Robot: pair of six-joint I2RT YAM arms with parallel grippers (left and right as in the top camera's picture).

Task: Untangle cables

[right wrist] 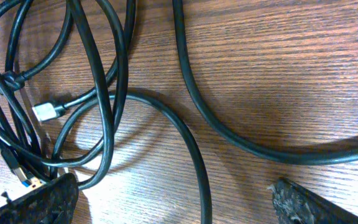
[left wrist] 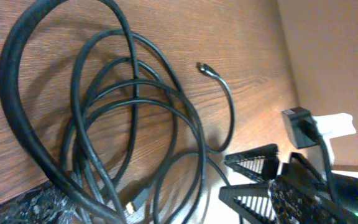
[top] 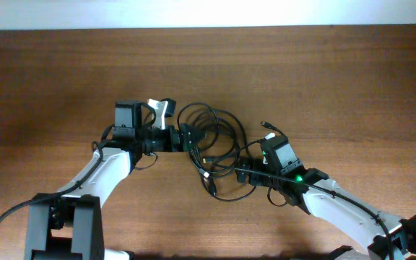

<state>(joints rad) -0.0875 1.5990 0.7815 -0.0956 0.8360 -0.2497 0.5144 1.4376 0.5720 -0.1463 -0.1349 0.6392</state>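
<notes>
The cables (top: 208, 153) are seen lying as 1 loose tangle of overlapping loops on the wooden table (top: 338, 79), between the 2 arms. The left gripper (top: 188, 137) is held at the tangle's left edge with its jaws wide apart. Several strands are seen passing between them in the left wrist view, but none is pinched. The right gripper (top: 245, 172) is set at the lower right edge, jaws likewise spread, with 1 strand running between them and nothing clamped.

The cords are judged light, limp and slightly springy, so neighbouring loops can be expected to drag along when 1 is pulled. The smooth jackets may slip through a weak pinch. A hold is best taken on a single strand just behind a free end, such as the silver plug (right wrist: 45, 111) or the small tip (left wrist: 204, 67), where little crosses over.
</notes>
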